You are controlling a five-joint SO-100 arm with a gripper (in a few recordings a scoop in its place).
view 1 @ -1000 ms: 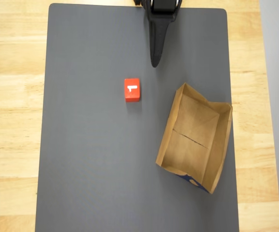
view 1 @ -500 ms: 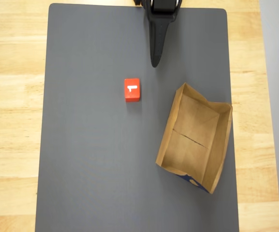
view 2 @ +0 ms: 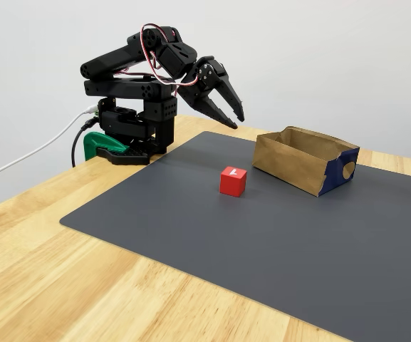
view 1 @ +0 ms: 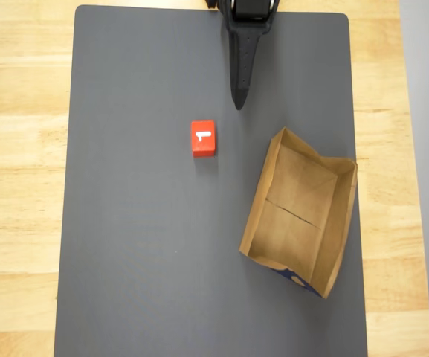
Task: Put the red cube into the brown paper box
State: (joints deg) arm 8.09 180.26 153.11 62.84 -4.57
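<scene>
The red cube (view 1: 203, 138) with a white mark on top lies on the dark grey mat, left of the box; in the fixed view the red cube (view 2: 233, 181) stands just in front of the box's near corner. The brown paper box (view 1: 300, 210) lies tilted on the mat's right side, with nothing inside and blue print on its lower end; the fixed view shows the brown paper box (view 2: 305, 160) the same way. My black gripper (view 1: 238, 104) hangs above the mat's far edge, above and slightly right of the cube. In the fixed view my gripper (view 2: 236, 120) points down with its tips close together and holds nothing.
The grey mat (view 1: 140, 245) covers most of the wooden table (view 1: 21, 149). My arm's base (view 2: 123, 135) is clamped at the far edge, with a white cable running off to the left. A pale wall stands behind.
My gripper has just begun to open. The cube and the box have not moved.
</scene>
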